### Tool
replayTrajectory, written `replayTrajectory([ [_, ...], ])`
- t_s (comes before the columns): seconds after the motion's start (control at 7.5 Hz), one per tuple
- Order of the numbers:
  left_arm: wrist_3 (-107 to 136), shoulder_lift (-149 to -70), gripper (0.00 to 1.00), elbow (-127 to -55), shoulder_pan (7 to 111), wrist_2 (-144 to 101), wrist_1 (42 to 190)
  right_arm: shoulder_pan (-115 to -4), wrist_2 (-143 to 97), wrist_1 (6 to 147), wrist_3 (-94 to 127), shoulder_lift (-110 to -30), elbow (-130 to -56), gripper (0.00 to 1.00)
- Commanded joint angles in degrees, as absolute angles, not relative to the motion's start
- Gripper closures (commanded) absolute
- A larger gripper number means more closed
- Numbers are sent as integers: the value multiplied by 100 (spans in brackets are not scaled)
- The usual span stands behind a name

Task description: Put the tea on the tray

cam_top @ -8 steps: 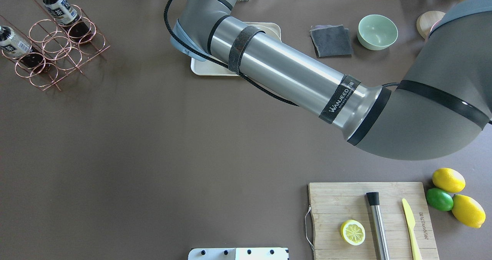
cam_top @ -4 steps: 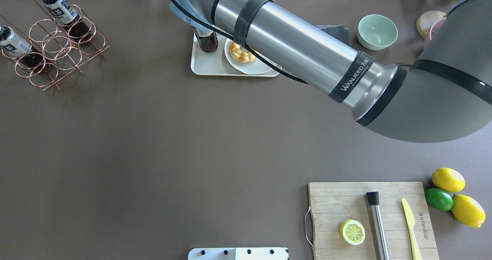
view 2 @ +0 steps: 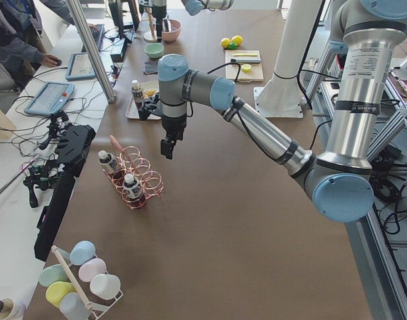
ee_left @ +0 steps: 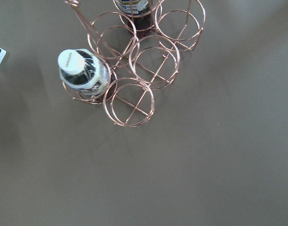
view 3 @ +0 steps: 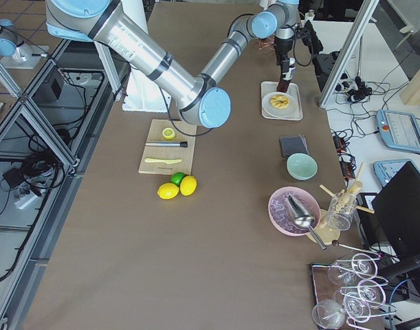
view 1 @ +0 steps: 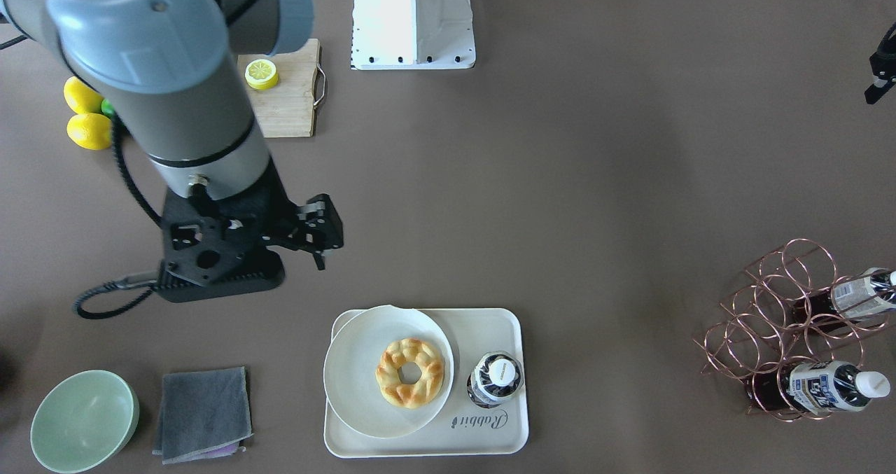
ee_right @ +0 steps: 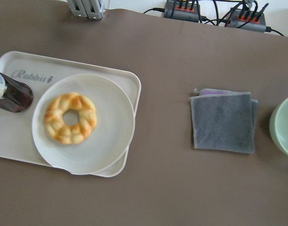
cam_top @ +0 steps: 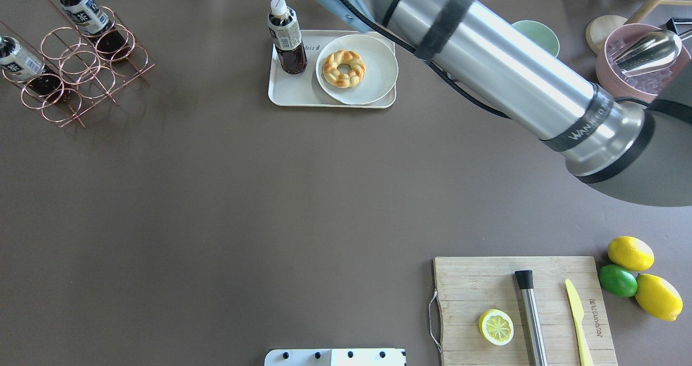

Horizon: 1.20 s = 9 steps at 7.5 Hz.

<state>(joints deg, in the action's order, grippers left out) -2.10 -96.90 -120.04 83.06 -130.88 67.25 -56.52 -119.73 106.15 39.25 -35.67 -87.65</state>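
You'll find the tea [view 1: 495, 378] upright on the tray [view 1: 420, 442], in the bare strip the plate [view 1: 353, 362] leaves free, well apart from the right gripper [view 1: 325, 246], whose fingers look spread and empty; whether the left gripper [view 2: 168, 145] has its fingers spread, I cannot tell.

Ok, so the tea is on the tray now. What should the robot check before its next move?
1. Tea bottle stands upright on the tray: ok.
2. It sits beside the plate, not on it: ok.
3. Right gripper is away from the bottle and holds nothing: ok.
4. Is the right gripper open? Yes.
5. Left gripper is above the table near the wire rack; open or shut: cannot tell.
6. Spare bottles are in the rack, two of them: ok.
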Motion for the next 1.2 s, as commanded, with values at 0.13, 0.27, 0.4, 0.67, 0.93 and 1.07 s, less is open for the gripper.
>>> replayTrajectory([
  [0.13, -1248, -8897, 2, -11874, 9087, -13113, 6872, -6878, -12305, 11039, 827, -6270, -10616, 0],
  [0.27, -1248, -8529, 2, -11909, 9218, -13113, 7317, -7256, -12400, 11039, 121, -6771, -10678, 0],
  [0.4, -1257, -8334, 2, -11953, 9289, -13105, 7843, -7730, -12601, 11030, -712, -7211, -10661, 0],
  [0.67, -1248, -8218, 2, -11918, 9290, -13104, 8007, -8592, -12779, 11004, -2069, -8064, -10600, 0],
  [0.93, -1248, -8130, 2, -11918, 9290, -13096, 8138, -9305, -13329, 9965, -2845, -8629, -9753, 0],
  [1.07, -1248, -8043, 2, -11918, 9290, -13104, 8147, -9395, -13446, 9619, -2874, -8631, -9503, 0],
])
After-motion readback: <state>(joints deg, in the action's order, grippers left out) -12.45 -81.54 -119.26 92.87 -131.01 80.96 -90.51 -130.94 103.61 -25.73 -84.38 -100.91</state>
